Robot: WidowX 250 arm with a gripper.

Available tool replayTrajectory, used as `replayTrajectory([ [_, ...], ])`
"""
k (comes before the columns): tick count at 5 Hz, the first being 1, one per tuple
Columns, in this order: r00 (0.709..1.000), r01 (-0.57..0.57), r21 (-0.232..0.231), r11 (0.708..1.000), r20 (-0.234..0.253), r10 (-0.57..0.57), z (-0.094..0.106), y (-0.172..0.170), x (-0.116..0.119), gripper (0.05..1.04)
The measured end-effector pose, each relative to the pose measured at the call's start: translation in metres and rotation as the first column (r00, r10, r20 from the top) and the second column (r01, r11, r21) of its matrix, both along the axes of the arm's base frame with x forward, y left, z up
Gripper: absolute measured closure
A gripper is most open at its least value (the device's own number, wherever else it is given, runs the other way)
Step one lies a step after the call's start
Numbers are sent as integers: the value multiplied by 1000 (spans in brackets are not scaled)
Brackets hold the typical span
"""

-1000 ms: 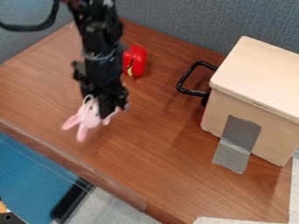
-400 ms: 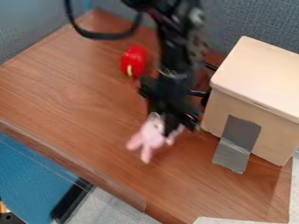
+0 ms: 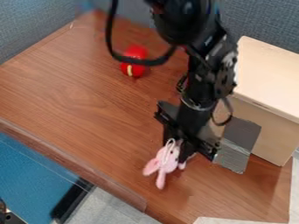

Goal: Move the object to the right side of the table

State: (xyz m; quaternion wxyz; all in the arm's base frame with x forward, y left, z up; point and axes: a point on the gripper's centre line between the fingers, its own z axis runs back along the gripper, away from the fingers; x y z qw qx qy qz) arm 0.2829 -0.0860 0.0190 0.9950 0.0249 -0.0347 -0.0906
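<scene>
Fingers (image 3: pixel 187 152) of the black gripper (image 3: pixel 179 153) are closed on the pink soft toy (image 3: pixel 166 163), pinching it at the upper end, while its stubby limbs dangle toward the near edge of the table (image 3: pixel 76 92). From where I stand, it's right of the middle, in front of the pale box (image 3: pixel 265 81); whether it brushes the wood I can't tell. I'd guess it weighs next to nothing: squashy, fuzzy, hardly slippery, nothing to break. The thick of the body looks the best place to take hold, since a limb or the thin white loop (image 3: pixel 170 142) might let it swing or twist. All that floppy plush sits oddly among harder stuff: streaky reddish-brown wood grain, the box's smooth, square-cornered panels, wrinkled grey tape (image 3: pixel 236 142) down its front, a rounded red object (image 3: pixel 135 59), and woven grey-blue partition cloth (image 3: pixel 269 17) behind.
</scene>
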Motion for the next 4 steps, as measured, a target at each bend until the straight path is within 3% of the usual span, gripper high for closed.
replayTrajectory([
  [1, 1000, -28, -10, 1000, -14, 28, -2, -1, 1, 376],
  [2, 998, -68, -58, 996, 11, 69, 3, 3, 0, 111],
  [4, 974, -111, -135, 985, 182, 135, 70, 19, -3, 85],
])
